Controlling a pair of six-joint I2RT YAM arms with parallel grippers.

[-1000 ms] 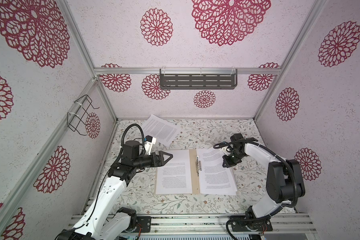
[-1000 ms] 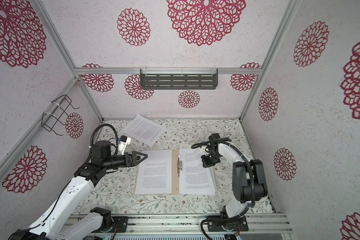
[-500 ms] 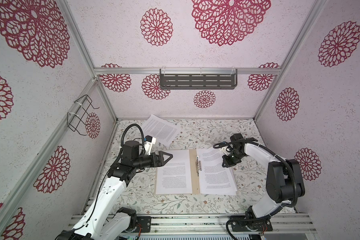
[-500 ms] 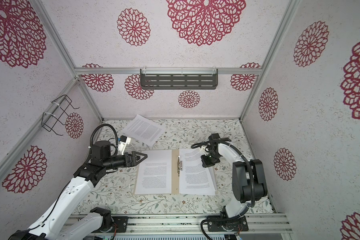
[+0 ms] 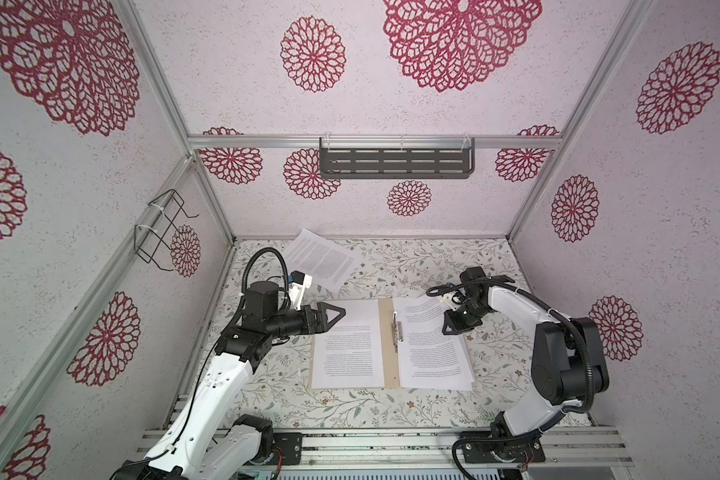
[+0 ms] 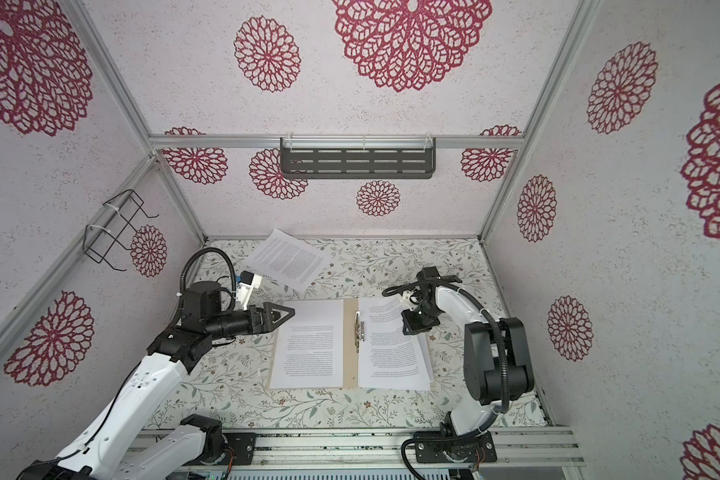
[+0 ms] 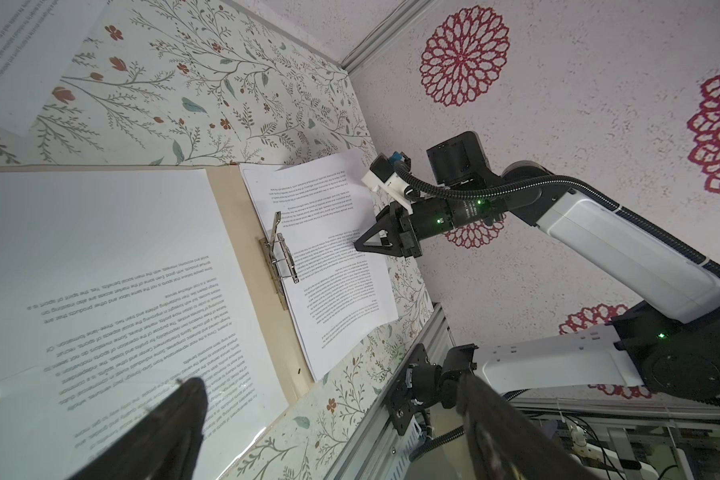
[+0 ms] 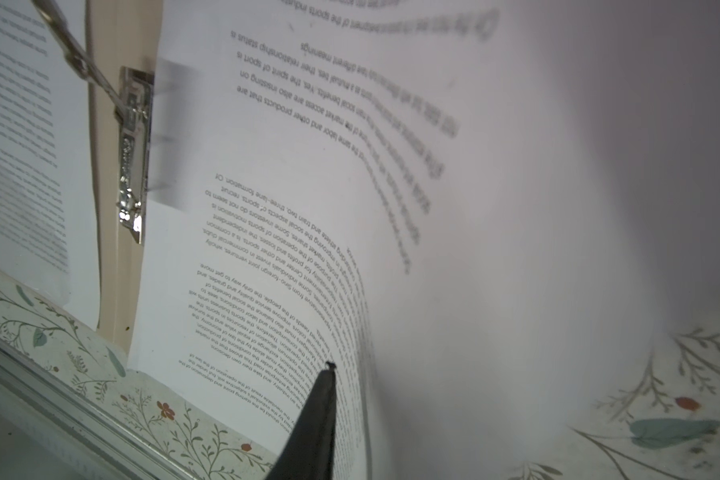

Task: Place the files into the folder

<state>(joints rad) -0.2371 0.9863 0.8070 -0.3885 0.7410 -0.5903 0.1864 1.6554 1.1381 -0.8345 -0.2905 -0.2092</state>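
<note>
The folder (image 5: pixel 387 361) lies open and flat in the middle of the tabletop (image 5: pixel 495 266). White files (image 5: pixel 431 361) are stacked on its right half. One sheet (image 5: pixel 345 349) lies on its left half. A metal clip (image 5: pixel 396 332) sits by the fold. A loose sheet (image 5: pixel 323 259) lies far back, apart from the folder.

The left arm (image 5: pixel 225 374) comes up from the front rail (image 5: pixel 391 440), bends at the elbow and stretches out level toward the folder. The left end effector (image 5: pixel 342 311) hangs over the far left corner of the left sheet. Its fingers (image 7: pixel 183 407) are spread wide with nothing between them.

The right arm (image 5: pixel 516 303) climbs up, folds over and points down and inward. The right end effector (image 5: pixel 449 330) is at the far right part of the stack, where the top sheet (image 5: pixel 426 305) curls up. In the right wrist view only one finger (image 8: pixel 318 411) shows beside the curl. I cannot tell if it is pinching that sheet.
</note>
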